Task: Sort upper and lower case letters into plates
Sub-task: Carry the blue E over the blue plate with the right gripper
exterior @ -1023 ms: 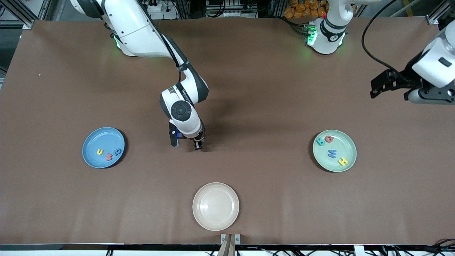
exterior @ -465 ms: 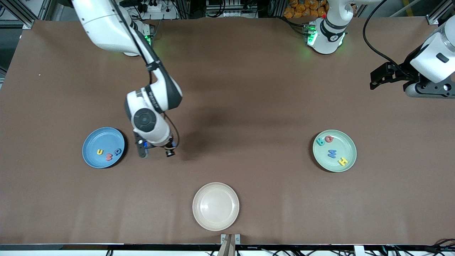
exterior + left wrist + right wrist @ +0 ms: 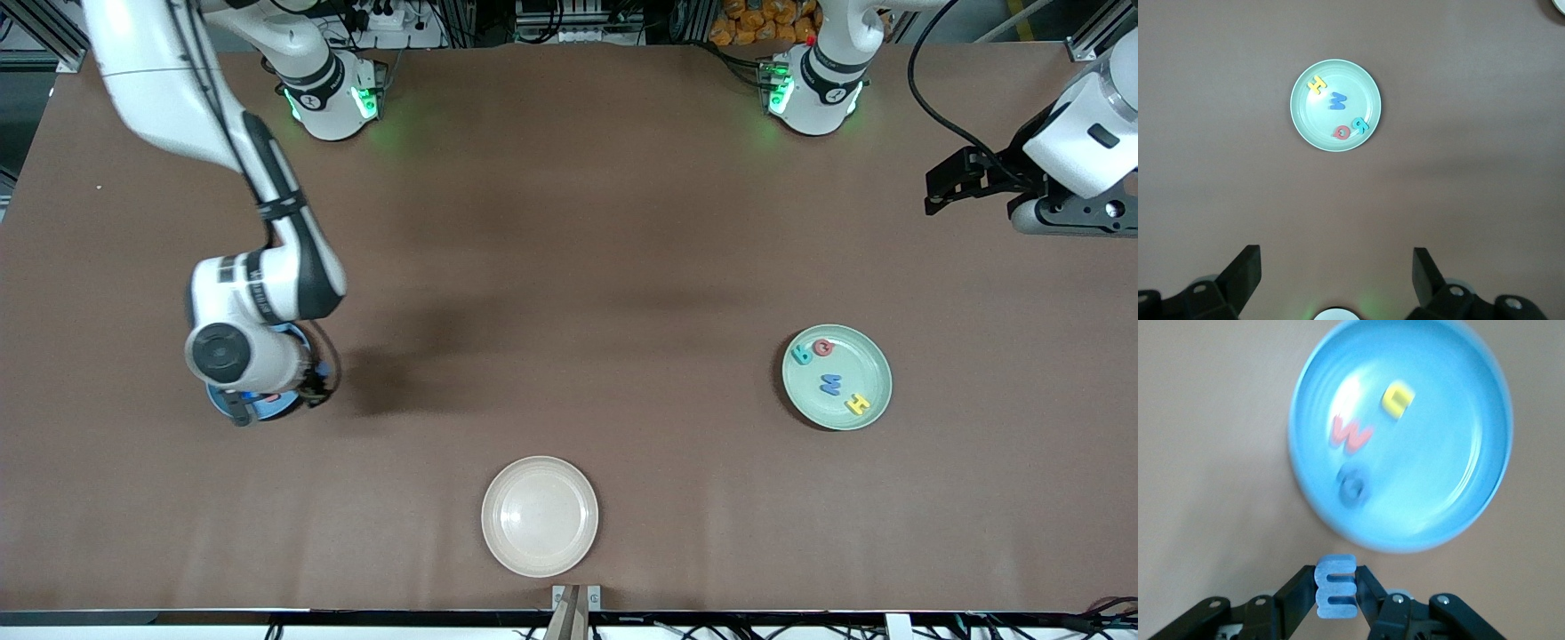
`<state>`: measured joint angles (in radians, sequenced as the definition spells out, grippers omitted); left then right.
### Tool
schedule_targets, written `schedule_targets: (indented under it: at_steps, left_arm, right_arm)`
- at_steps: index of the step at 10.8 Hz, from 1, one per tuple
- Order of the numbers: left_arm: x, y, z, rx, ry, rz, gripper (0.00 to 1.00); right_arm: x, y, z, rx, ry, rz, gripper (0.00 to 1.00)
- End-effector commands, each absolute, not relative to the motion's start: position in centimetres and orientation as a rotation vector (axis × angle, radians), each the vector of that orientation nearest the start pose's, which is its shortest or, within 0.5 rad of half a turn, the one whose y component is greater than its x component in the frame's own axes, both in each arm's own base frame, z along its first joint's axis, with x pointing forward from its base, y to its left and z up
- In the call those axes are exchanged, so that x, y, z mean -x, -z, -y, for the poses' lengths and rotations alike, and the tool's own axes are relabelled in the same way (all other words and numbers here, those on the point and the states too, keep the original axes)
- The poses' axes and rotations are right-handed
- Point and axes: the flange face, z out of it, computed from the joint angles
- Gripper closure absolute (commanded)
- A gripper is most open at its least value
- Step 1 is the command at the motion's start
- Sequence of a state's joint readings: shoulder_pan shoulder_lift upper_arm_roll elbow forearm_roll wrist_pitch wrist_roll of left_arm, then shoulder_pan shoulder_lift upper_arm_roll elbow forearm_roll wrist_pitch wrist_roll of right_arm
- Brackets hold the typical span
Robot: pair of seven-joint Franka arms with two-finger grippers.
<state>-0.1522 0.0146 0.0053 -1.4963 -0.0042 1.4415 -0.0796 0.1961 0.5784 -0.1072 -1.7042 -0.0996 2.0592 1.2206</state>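
Front view shows my right arm has swung from mid-table to over the blue plate (image 3: pixel 283 407). Its right gripper (image 3: pixel 1337 597) pinches a pale blue letter (image 3: pixel 1336 586) at the plate's rim; 3 letters lie inside. I judge release comes next. The mint plate (image 3: pixel 876 391) holds 4. The left gripper (image 3: pixel 1337 273) waits, spread.

A matt brown covering, smooth and paper-like, is seen over the whole table (image 3: pixel 622 222). The blue plate (image 3: pixel 1405 433) shows a soft sheen; the mint green plate (image 3: pixel 1335 105) looks matt, the cream plate (image 3: pixel 540 515) faintly glossy. A pale blue letter (image 3: pixel 1336 587), foam-like and matt, is pinched between black matt plastic fingers (image 3: pixel 1295 587). The arms' shells (image 3: pixel 151 80) are glossy white plastic.
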Motion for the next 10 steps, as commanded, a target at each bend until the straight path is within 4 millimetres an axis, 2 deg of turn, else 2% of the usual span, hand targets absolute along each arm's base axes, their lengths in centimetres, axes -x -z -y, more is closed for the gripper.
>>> schedule_targets:
  at_steps: [1,2,3,4,5,6,8,10]
  left_arm:
    - [-53.2,-64.3,7.9,3.085,-0.102,-0.109,0.00]
    - [-53.4,-64.2,7.9,3.086,-0.098,-0.107,0.00]
    - [-54.0,-63.9,7.9,3.082,-0.092,-0.105,0.00]
    - [-54.3,-63.6,8.0,3.086,-0.100,-0.098,0.00]
    - [-55.6,-64.6,7.5,3.099,-0.057,-0.064,0.00]
    - [-56.3,-64.8,6.8,3.101,-0.046,-0.037,0.00]
    - [-56.1,-65.1,7.2,3.100,-0.033,-0.051,0.00]
    - [-54.9,-66.5,7.5,3.110,0.001,-0.061,0.00]
  right_arm:
    - [-64.1,-23.7,-1.5,3.046,-0.152,-1.676,1.00]
    - [-63.8,-23.5,0.9,3.063,-0.179,-1.717,0.94]
    - [-63.7,-23.7,1.3,3.058,-0.189,-1.730,0.22]
    - [-63.8,-24.0,1.2,3.056,-0.186,-1.725,0.00]
    - [-63.8,-24.4,1.6,3.046,-0.185,-1.724,0.00]
    - [-63.9,-25.5,0.9,3.059,-0.178,-1.660,0.00]
    - [-62.4,-28.0,2.0,3.139,-0.235,-1.396,0.00]
    - [-60.7,-31.1,2.7,3.159,-0.274,-1.115,0.00]
